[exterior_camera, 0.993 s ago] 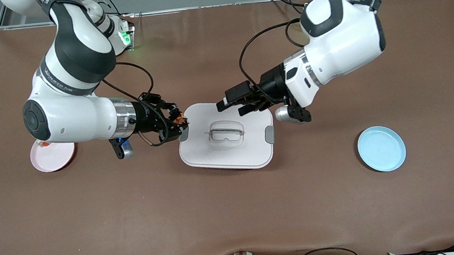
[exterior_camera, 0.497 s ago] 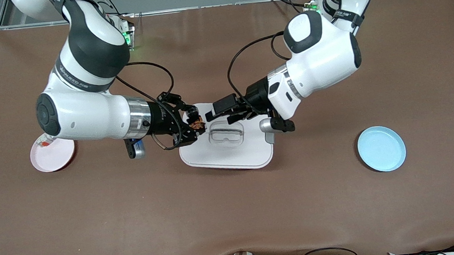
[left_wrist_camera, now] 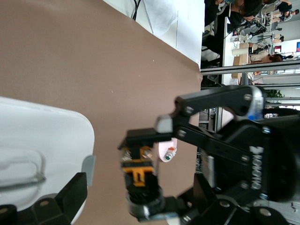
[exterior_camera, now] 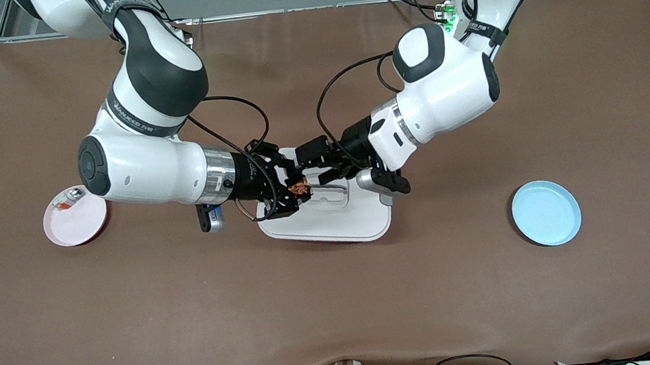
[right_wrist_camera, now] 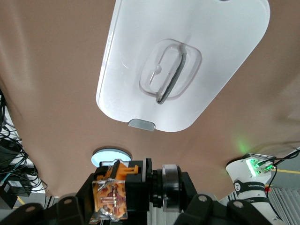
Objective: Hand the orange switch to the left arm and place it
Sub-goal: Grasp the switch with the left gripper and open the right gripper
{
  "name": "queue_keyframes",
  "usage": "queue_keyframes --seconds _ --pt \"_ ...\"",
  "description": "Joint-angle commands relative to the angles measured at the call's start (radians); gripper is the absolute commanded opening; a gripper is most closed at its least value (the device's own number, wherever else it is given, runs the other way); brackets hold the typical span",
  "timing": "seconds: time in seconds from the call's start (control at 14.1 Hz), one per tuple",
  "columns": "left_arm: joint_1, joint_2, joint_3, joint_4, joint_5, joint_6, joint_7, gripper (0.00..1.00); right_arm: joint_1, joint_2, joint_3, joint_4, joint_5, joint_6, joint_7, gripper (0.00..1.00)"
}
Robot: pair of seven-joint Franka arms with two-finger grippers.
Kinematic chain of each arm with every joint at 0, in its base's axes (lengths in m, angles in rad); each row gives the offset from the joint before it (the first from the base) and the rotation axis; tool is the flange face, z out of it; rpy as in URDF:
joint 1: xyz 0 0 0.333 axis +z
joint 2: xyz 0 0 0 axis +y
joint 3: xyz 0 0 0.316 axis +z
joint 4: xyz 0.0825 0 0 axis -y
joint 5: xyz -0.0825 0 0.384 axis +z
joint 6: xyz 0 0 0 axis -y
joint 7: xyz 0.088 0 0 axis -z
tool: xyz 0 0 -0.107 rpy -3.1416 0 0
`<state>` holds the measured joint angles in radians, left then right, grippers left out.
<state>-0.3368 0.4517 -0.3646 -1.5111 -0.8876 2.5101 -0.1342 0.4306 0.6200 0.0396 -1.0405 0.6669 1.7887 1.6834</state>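
My right gripper (exterior_camera: 296,188) is shut on the orange switch (exterior_camera: 301,190), a small clear part with orange pieces, and holds it above the white box (exterior_camera: 334,224) near the lid handle. In the right wrist view the switch (right_wrist_camera: 123,193) sits between the right gripper's fingers (right_wrist_camera: 131,199). My left gripper (exterior_camera: 310,164) is open over the box and meets the right gripper. In the left wrist view the switch (left_wrist_camera: 139,174) lies between the left gripper's spread fingers (left_wrist_camera: 139,204) with gaps on both sides. The box also shows in both wrist views (left_wrist_camera: 42,136) (right_wrist_camera: 187,61).
A pink plate (exterior_camera: 75,223) with a small silver-grey piece (exterior_camera: 71,196) lies toward the right arm's end of the table. A blue plate (exterior_camera: 545,213) lies toward the left arm's end. Cables hang at both wrists.
Both arms have moved toward each other. The right gripper carried the switch from the box's edge to over the lid. The left gripper came across the lid to meet it.
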Motion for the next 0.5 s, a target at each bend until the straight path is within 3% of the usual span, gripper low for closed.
queue_keyframes --seconds 0.0,0.43 --pt "-0.005 0.045 -0.002 0.052 -0.008 0.018 0.035 1.00 0.007 0.027 -0.006 0.045 0.022 0.018 0.022 0.00" --pt "-0.024 0.056 -0.001 0.052 -0.007 0.067 0.035 1.00 0.007 0.032 -0.007 0.051 0.022 0.018 0.018 0.00"
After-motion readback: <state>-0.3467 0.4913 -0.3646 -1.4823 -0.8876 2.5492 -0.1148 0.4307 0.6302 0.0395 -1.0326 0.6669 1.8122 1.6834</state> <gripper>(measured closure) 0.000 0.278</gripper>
